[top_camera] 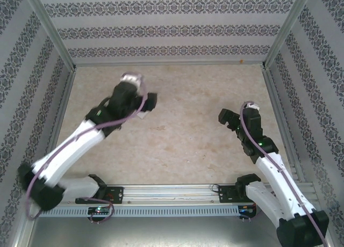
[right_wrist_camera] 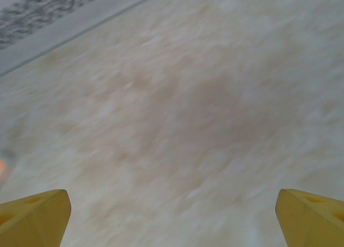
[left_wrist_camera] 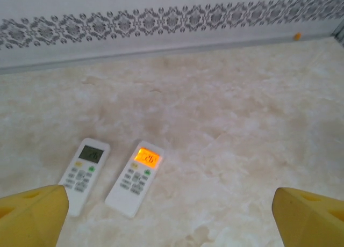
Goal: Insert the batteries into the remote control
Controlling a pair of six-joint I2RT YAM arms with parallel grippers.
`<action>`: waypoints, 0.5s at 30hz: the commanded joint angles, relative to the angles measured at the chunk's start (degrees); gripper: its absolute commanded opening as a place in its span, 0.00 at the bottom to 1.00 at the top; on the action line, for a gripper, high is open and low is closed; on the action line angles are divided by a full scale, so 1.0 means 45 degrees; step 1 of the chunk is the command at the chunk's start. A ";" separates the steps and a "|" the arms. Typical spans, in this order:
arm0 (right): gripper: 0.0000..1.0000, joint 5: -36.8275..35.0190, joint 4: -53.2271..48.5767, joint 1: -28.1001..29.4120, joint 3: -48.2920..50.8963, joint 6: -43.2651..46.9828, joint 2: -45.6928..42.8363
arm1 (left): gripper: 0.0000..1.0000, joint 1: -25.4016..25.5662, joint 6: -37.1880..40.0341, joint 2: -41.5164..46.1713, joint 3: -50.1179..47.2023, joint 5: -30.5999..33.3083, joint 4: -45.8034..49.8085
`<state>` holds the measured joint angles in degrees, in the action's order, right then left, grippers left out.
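Left wrist view: on the table (left_wrist_camera: 242,123), an orange-lit remote (left_wrist_camera: 134,180) lies beside a grey-screened remote (left_wrist_camera: 86,172), both near the left fingers (left_wrist_camera: 32,215), which are spread wide, released. Right fingers (right_wrist_camera: 35,215) likewise spread, released.

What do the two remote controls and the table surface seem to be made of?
The grey-screen remote and the orange-lit remote: probably white plastic, smooth matte shells with small moulded buttons. The table surface: beige with marble-like veins, dull sheen; stone or printed laminate, I cannot tell.
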<state>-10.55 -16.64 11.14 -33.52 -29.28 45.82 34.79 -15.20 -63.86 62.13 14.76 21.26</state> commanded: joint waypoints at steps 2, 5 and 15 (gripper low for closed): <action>0.97 -0.2256 0.5494 -0.0649 0.2192 0.4105 0.1626 | 1.00 -0.0023 0.1425 0.3940 -0.5327 0.2434 -0.5141; 0.98 -0.2097 0.7356 -0.1119 0.2395 0.4549 0.3627 | 1.00 -0.0327 0.2046 0.6352 -0.7574 0.4427 -0.5690; 0.98 0.1725 1.4583 -0.2313 0.2312 0.5935 0.8949 | 1.00 -0.2214 0.4757 0.7121 -1.1753 0.5670 -0.9957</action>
<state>-12.97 29.89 4.25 -25.89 -5.30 82.04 27.88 0.89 -29.39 12.69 38.52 -10.94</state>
